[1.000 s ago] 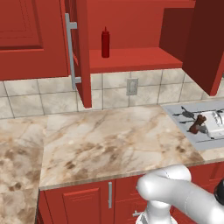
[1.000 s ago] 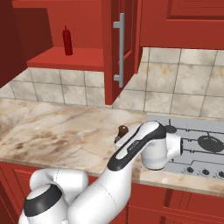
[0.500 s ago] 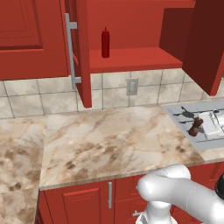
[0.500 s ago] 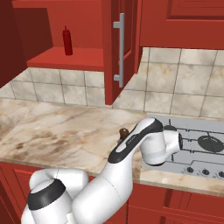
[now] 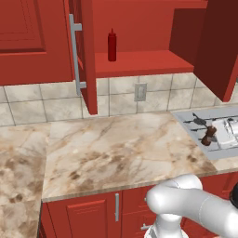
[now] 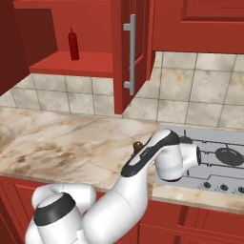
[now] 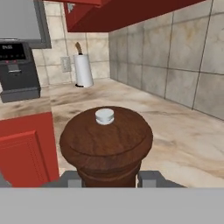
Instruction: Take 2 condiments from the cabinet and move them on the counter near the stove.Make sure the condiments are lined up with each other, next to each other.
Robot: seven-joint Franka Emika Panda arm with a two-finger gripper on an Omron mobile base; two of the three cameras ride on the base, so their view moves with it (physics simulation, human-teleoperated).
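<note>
The dark brown shaker [image 5: 208,135] hangs tilted at the left edge of the stove [image 5: 186,119], and my gripper [image 5: 214,137] is shut on it. In the hand view its round top with a pale knob [image 7: 106,139] sits right in front, between my two fingertips [image 7: 71,177]. From the right base, only its knob [image 6: 138,145] peeks out behind my arm. The red squeeze bottle [image 5: 111,45] stands upright on the shelf of the open cabinet [image 5: 144,62], also seen as bottle [image 6: 73,44]. Whether the shaker touches the surface, I cannot tell.
The beige counter [image 5: 116,144] stretches left of the stove [image 6: 224,157]. The open cabinet door [image 5: 86,56] with its long silver handle [image 6: 131,55] juts out over the counter. A paper towel roll [image 7: 82,70] and a black appliance [image 7: 17,74] stand farther along.
The gripper with the shaker has shifted a little toward the counter's front and slightly down. The red bottle has stayed put.
</note>
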